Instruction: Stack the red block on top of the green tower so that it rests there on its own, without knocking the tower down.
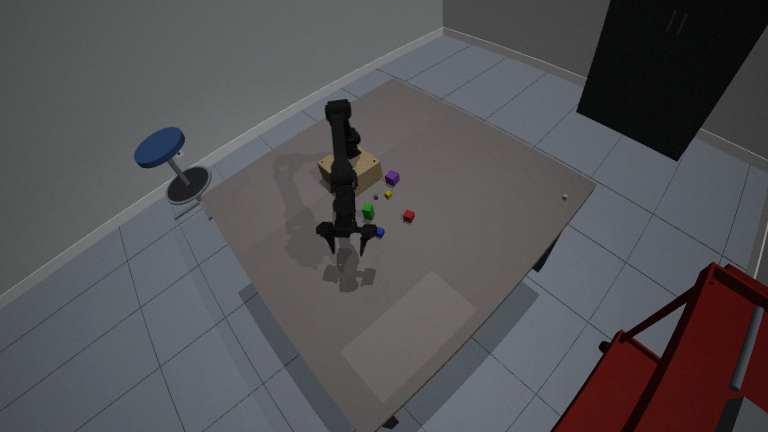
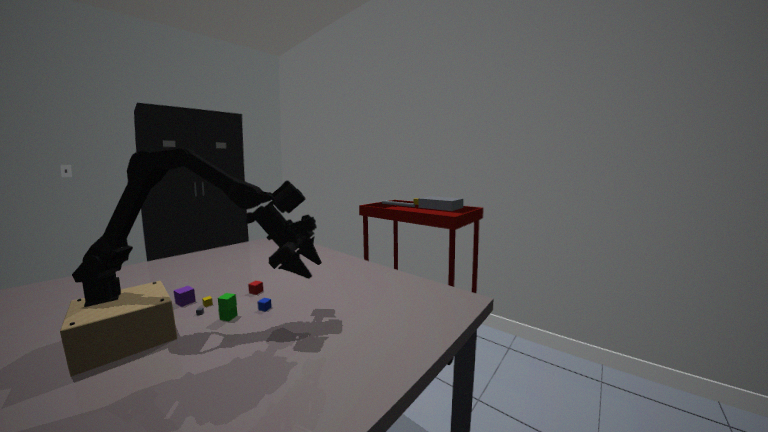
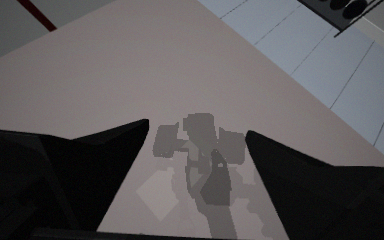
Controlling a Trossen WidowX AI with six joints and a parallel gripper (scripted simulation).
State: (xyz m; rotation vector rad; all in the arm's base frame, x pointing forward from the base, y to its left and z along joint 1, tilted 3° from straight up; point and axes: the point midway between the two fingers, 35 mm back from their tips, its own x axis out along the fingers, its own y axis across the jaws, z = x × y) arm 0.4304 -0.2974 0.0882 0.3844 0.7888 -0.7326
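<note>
The red block (image 1: 408,216) (image 2: 256,287) lies on the table (image 1: 487,167) (image 2: 396,302), apart from the other blocks. The green tower (image 1: 368,211) (image 2: 227,306) stands upright on the table, with nothing on top of it. My gripper (image 1: 347,253) (image 2: 316,270) (image 3: 198,129) is open and empty, above the table and beyond the blocks as seen from the arm's base. In the wrist view only bare table and the arm's shadow show between the fingers; neither the red block nor the green tower is in that view.
A blue block (image 1: 380,232) (image 2: 264,304) lies near the tower. A purple block (image 1: 391,178) (image 2: 184,296), a yellow block (image 1: 388,194) (image 2: 207,301) and a small grey block (image 1: 375,197) (image 2: 199,311) lie between the tower and the wooden base (image 1: 370,174) (image 2: 121,342).
</note>
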